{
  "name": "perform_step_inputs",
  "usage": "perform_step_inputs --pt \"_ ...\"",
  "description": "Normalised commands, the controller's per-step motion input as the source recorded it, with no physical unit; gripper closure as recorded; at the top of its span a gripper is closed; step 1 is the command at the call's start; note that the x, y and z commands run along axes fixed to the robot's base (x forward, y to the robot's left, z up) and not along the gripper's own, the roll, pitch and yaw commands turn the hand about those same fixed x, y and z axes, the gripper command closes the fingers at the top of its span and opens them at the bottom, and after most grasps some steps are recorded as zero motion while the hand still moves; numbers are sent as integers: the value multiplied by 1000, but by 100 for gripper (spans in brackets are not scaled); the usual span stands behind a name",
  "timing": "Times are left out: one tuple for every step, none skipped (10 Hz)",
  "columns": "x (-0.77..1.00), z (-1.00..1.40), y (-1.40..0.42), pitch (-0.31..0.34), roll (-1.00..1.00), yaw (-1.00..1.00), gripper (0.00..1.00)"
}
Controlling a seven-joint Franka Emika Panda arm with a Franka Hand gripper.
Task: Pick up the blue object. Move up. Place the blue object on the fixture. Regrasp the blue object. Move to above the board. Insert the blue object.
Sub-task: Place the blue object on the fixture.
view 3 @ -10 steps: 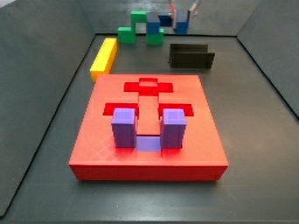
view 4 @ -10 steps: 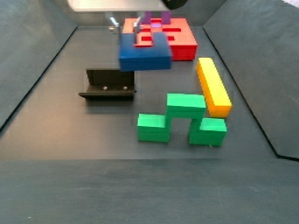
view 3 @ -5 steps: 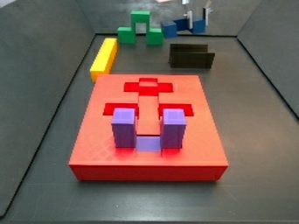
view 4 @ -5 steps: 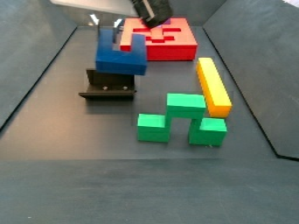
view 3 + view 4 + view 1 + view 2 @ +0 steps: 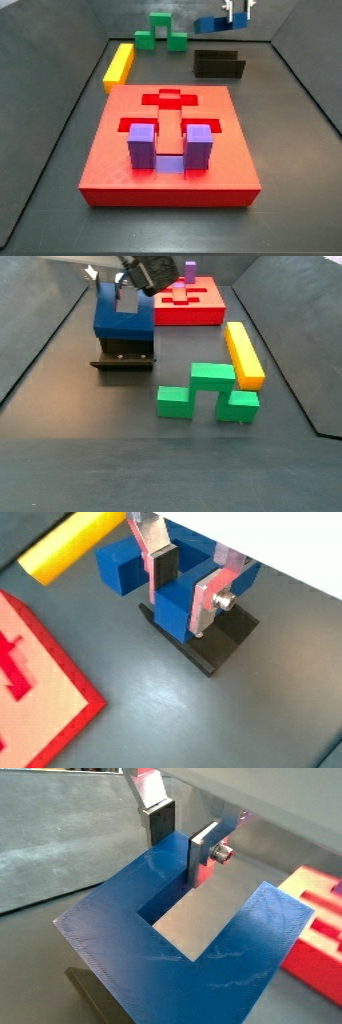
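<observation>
My gripper [image 5: 118, 294] is shut on the blue object [image 5: 127, 322], a dark-blue U-shaped block. It holds the block by one prong right over the black fixture [image 5: 123, 354]; I cannot tell if the two touch. In both wrist views the silver fingers clamp a prong, with the gripper [image 5: 182, 600] [image 5: 181, 846] above the fixture [image 5: 221, 647] [image 5: 91, 993]. The blue object [image 5: 201, 978] fills much of one wrist view. In a side view the gripper [image 5: 238, 12] and blue object [image 5: 211, 23] are at the back, above the fixture [image 5: 219, 64]. The red board [image 5: 147, 165] [image 5: 201, 313] lies apart.
A lighter purple U-shaped block [image 5: 167, 148] [image 5: 190, 270] stands in the board's recess. A long yellow bar [image 5: 120, 63] [image 5: 243, 354] [image 5: 60, 547] lies beside the board. Green blocks [image 5: 163, 32] [image 5: 207, 391] sit near the bar's end. Grey walls ring the floor.
My gripper has carried the blue object to right over the fixture. Nothing else has moved.
</observation>
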Motion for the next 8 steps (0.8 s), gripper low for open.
perform_step_inputs --pt "671 106 134 411 -600 -246 100" --pt "786 3 94 329 -511 -254 100" --pt "823 0 91 289 -423 -277 100" --pt "806 -9 103 246 -451 -317 100" --pt "789 -11 103 91 -549 -391 100" --pt "726 -29 137 0 -606 -371 100" --pt "689 -83 117 -134 -597 -337 100" --pt "543 -260 0 -394 -429 -260 100"
